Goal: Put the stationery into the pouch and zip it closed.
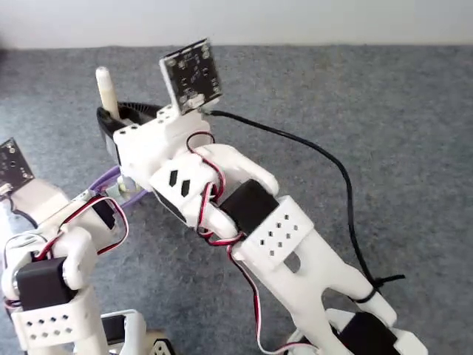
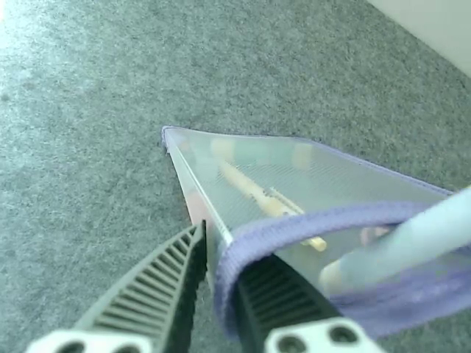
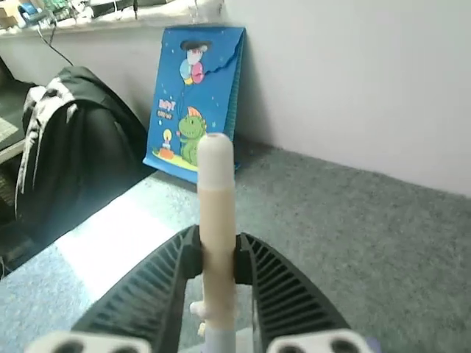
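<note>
1. Status: judged partway through. At least one item is in the pouch [image 2: 309, 176]: a yellow pencil [image 2: 257, 193] lies inside, beyond the left gripper's fingertips. The mouth is open and the zip is not closed.
2. Left gripper [image 2: 217, 254]: jaws pinched on the pouch's purple rim [image 2: 294, 224], one finger either side of the wall. The pouch body extends straight ahead of the gripper and tapers to a corner on the grey carpet [image 2: 88, 147].
3. Right gripper [image 3: 218, 243]: clamped on a pen [image 3: 217, 184], held upright between the fingers. The capped end rises well above the fingertips and the lower end runs down past them.
4. In the left wrist view a pale rod crosses the rim just beside the left gripper, its tip inside the mouth. Judged to be the pen's lower end, so insertion is under way but the pen is not released.
5. Remaining: let the pen drop in, load any other stationery, and pull the zip. I cannot make out the zip pull.
6. Materials:
   - The pouch is translucent, finely ribbed plastic with a soft woven purple binding. It looks limp and sags where it is pinched.
   - The pen is a smooth, rigid cylinder with a cream barrel and a rounded white cap.
   - The pencil is slim, straight and rigid.
   - The gripper fingers are dark, ridged plastic.
   - The carpet has a short, nubby pile.
</note>
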{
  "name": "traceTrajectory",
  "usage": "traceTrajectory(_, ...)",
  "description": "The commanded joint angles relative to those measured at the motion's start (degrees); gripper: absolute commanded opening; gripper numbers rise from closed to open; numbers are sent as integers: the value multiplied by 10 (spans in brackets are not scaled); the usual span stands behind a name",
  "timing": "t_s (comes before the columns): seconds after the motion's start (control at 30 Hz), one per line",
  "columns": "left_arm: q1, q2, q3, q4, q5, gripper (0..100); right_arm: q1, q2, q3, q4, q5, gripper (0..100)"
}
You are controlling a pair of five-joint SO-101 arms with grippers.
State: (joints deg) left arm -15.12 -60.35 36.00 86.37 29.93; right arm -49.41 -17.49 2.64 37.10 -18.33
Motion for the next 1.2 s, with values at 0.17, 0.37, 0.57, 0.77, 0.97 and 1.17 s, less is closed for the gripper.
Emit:
traceTrajectory(0.17,-3,-3,-7,-13,5,12,-4,-102,112,-7,11,8)
traceTrajectory(0.37,-3,-3,-7,-13,5,12,7,-211,202,-5,12,8)
traceTrajectory(0.57,-3,-3,-7,-13,5,12,-6,-284,271,39,37,8)
traceTrajectory(0.77,0,-3,-1,-14,5,12,-58,-284,276,71,40,25)
traceTrajectory(0.97,0,-3,1,-14,5,12,-58,-212,244,120,41,320)
traceTrajectory(1.17,-2,-3,1,-14,5,12,-44,-175,107,186,40,221)
